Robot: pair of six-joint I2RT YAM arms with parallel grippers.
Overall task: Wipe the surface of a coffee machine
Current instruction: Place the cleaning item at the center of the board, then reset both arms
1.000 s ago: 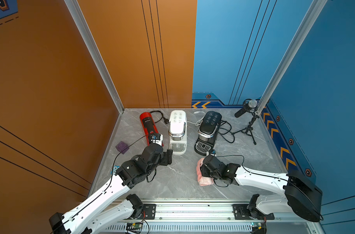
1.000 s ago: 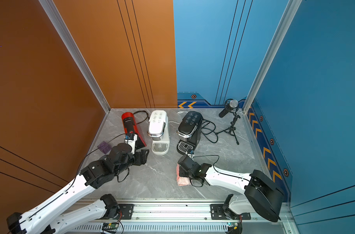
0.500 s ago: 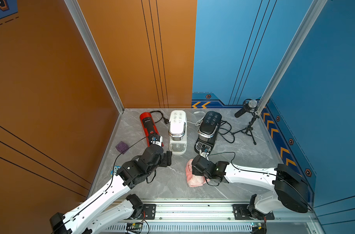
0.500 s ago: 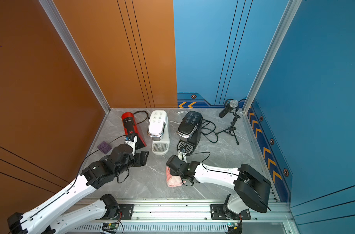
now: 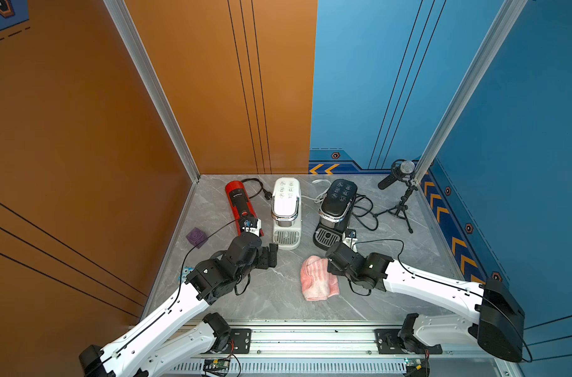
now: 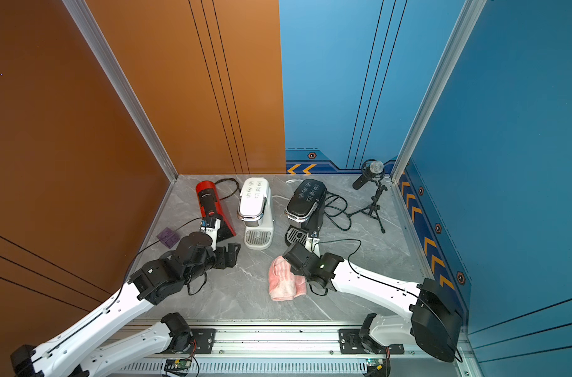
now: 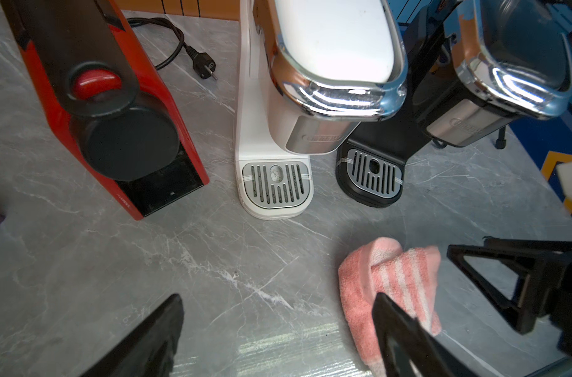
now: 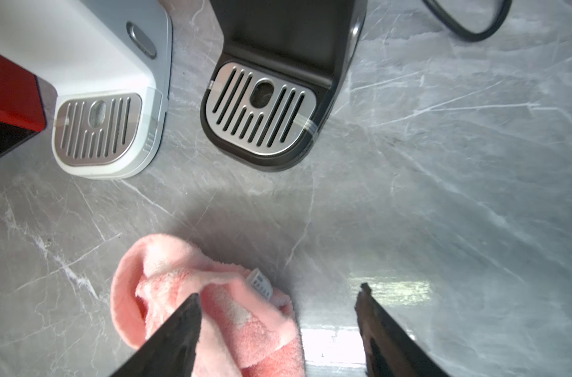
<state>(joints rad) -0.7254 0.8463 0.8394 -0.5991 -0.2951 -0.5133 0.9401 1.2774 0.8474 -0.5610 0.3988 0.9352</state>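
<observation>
Right pincer [image 8: 279,290], jaws apart, over edge of pink towel [image 8: 160,261]

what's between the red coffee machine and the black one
The white coffee machine stands between the red machine and black machine, in both top views.

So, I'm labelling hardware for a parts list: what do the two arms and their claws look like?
They match. The left arm and right arm have smooth white link shells with black joint housings and wrists. A thin black cable loops beside each wrist. The left claw and right claw each have two black, tapering, wedge-shaped fingers.
</observation>
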